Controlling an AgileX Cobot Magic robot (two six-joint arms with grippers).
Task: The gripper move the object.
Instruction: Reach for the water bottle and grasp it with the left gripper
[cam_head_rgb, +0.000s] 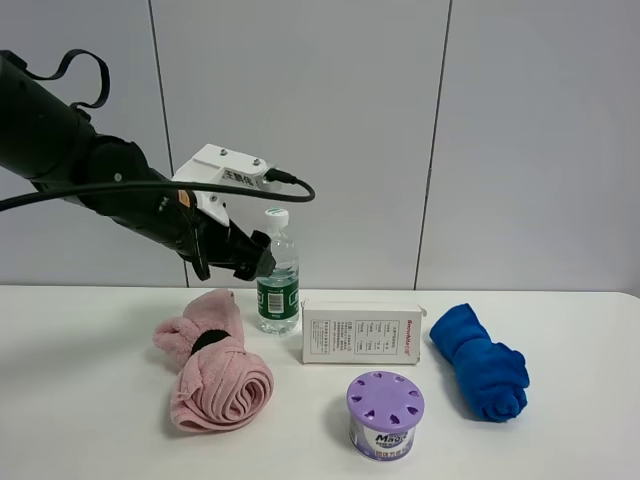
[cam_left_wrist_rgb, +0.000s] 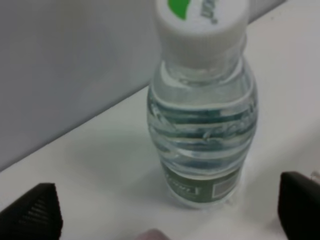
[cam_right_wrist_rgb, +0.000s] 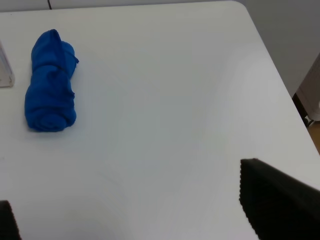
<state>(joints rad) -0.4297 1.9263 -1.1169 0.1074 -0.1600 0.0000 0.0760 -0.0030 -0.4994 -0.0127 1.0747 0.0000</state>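
Note:
The clear water bottle (cam_head_rgb: 278, 280) with a white cap and dark green label stands upright at the back of the white table (cam_head_rgb: 80, 400). My left gripper (cam_head_rgb: 252, 260), a black claw under a white labelled block, hovers just left of the bottle at shoulder height. In the left wrist view the bottle (cam_left_wrist_rgb: 202, 125) stands just ahead of the open left gripper (cam_left_wrist_rgb: 165, 215), whose two black fingertips (cam_left_wrist_rgb: 32, 212) are spread wide and do not touch it. My right gripper (cam_right_wrist_rgb: 145, 210) is open and empty above bare table; it does not show in the exterior view.
A rolled pink towel (cam_head_rgb: 212, 370) lies left of and in front of the bottle. A white box (cam_head_rgb: 362, 333) stands just right of the bottle. A purple-lidded can (cam_head_rgb: 385, 415) is in front. A rolled blue towel (cam_head_rgb: 480, 372) (cam_right_wrist_rgb: 50, 85) lies at the right.

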